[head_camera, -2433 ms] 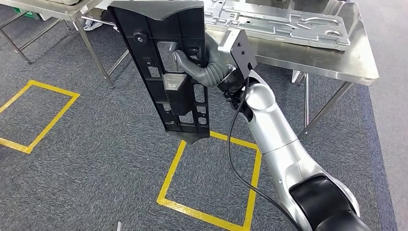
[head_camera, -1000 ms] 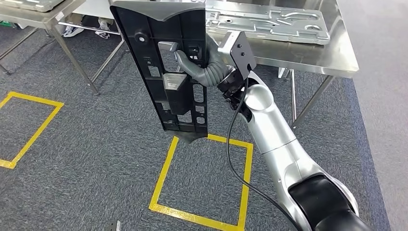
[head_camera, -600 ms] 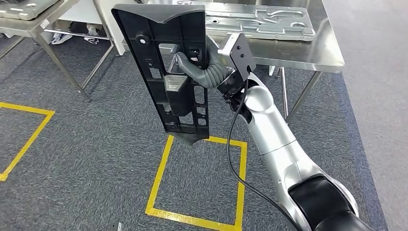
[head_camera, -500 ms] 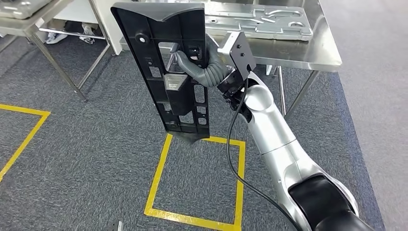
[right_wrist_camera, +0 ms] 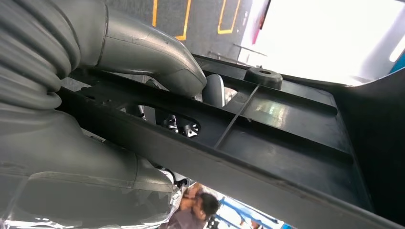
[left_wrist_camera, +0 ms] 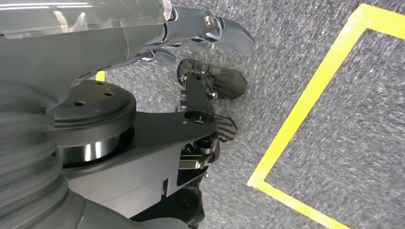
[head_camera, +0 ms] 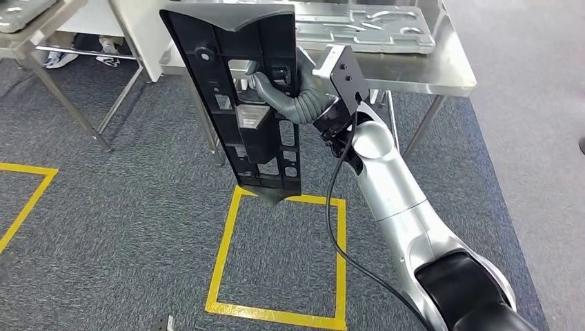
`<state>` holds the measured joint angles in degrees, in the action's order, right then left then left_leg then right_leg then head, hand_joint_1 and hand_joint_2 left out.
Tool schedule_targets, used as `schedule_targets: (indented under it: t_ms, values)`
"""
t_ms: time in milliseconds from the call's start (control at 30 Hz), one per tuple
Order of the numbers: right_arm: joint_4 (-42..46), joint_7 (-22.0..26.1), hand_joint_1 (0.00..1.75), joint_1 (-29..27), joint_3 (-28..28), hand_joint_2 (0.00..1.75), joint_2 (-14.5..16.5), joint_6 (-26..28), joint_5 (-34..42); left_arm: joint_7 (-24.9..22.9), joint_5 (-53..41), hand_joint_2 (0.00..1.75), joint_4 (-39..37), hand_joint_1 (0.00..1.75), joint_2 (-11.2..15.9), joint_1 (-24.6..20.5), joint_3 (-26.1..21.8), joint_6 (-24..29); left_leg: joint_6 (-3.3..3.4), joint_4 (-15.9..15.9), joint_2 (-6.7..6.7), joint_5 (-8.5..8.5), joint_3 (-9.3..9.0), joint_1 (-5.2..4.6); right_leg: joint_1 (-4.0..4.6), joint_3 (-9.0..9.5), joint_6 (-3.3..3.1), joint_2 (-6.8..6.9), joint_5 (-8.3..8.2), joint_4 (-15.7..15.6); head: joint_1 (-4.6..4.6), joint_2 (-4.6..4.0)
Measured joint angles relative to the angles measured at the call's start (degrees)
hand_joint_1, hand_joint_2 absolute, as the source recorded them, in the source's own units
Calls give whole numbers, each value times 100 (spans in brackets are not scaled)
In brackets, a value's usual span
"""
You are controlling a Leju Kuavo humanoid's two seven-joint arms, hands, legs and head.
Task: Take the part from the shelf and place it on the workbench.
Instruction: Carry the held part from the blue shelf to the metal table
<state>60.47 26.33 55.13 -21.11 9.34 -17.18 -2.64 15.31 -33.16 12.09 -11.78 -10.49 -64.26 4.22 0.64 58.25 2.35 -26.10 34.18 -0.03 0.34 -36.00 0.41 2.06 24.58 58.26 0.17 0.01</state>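
The right hand (head_camera: 290,93) grips the black part (head_camera: 241,96) through an opening, holding it upright above the carpet, in front of the steel desk (head_camera: 441,69). The left hand (left_wrist_camera: 210,33) hangs over the floor, fingers open and extended, holding nothing.

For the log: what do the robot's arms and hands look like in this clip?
The right arm is glossy silver with a rounded black shoulder section and a black cable looping alongside it. A black square camera block sits at the wrist. The right hand is grey with a ribbed, bellows-like cover. The left hand has a grey ribbed cover and darker metallic fingers.
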Motion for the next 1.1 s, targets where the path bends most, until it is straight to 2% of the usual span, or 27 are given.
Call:
schedule_targets:
  t_ms: [67,133,167,233,267,300,333,400,433,467,500,633,733,933,1100]
  values:
    - [1,-2,175,-4,1,175,1,0,-5,1,5,175,0,0,1,0,0,0,-52,-11,62,-19,-11,-7,-12,10,-37,-70,-10,-36,-3,0]
    - [5,-4,175,0,1,175,7,1,-9,4,10,175,0,0,1,-1,0,0,-111,143,4,-154,38,3,-55,44,-90,-132,-37,-89,-7,-1]
    - [7,-5,175,3,0,175,15,1,-11,6,13,175,0,0,2,2,0,-1,-140,393,-60,-304,145,14,-77,62,-111,-157,-47,-111,-9,-1]
    - [5,-7,175,-4,-4,175,32,-2,-13,9,16,175,0,0,2,13,-1,-2,-183,1165,-162,-661,501,43,-79,70,-131,-208,-45,-115,-15,-1]
    - [3,-7,175,-16,-6,175,38,-4,-14,9,18,175,0,0,4,19,-1,-2,-202,1490,-178,-756,668,56,-79,72,-132,-237,-43,-113,-14,-1]
    - [0,-8,175,-26,-9,175,41,-6,-14,9,19,175,0,0,6,22,-2,-2,-217,1626,-184,-741,753,68,-80,75,-129,-264,-40,-108,-14,-1]
    - [-2,-8,175,-31,-10,175,43,-7,-15,9,20,175,0,0,8,23,-2,-2,-227,1533,-184,-614,731,82,-85,79,-121,-289,-33,-100,-14,0]
    - [-4,-8,175,-27,-11,175,46,-7,-17,10,20,175,0,0,13,21,-2,-2,-234,804,-192,-194,417,113,-98,90,-82,-332,-4,-68,-14,0]
    - [-4,-8,175,-21,-11,175,48,-6,-17,10,20,175,0,0,14,20,-2,-2,-225,434,-205,-53,246,115,-93,84,-54,-351,13,-41,-16,-1]
    - [-4,-9,175,-18,-11,175,50,-5,-17,11,20,175,0,0,15,20,-2,-2,-206,182,-218,23,130,116,-87,73,-25,-365,23,-23,-13,-1]
    - [-4,-11,175,-18,-12,175,51,-3,-19,12,20,175,0,0,15,19,-2,-2,-185,65,-231,35,82,115,-75,58,-18,-374,30,-7,-13,0]
    - [-4,-32,175,-17,-16,175,51,70,-121,22,32,175,0,0,12,22,-2,-3,-126,36,-259,49,84,98,-66,57,-40,-362,21,-23,-9,-1]
    - [-9,-87,175,-13,-41,175,51,174,-273,35,54,175,0,0,11,21,-2,-9,-84,36,-268,51,89,84,-74,73,-11,-352,1,-59,-9,0]
    - [-21,-98,175,-13,-77,175,52,308,-325,65,77,175,0,0,11,22,-3,-37,-50,40,-268,57,99,62,-99,74,89,-350,-21,-85,-11,-1]
    - [-21,-131,175,-13,-78,175,54,384,-326,94,82,175,0,0,11,21,-2,-86,-46,40,-267,61,97,60,-100,68,105,-350,-26,-83,-11,-1]
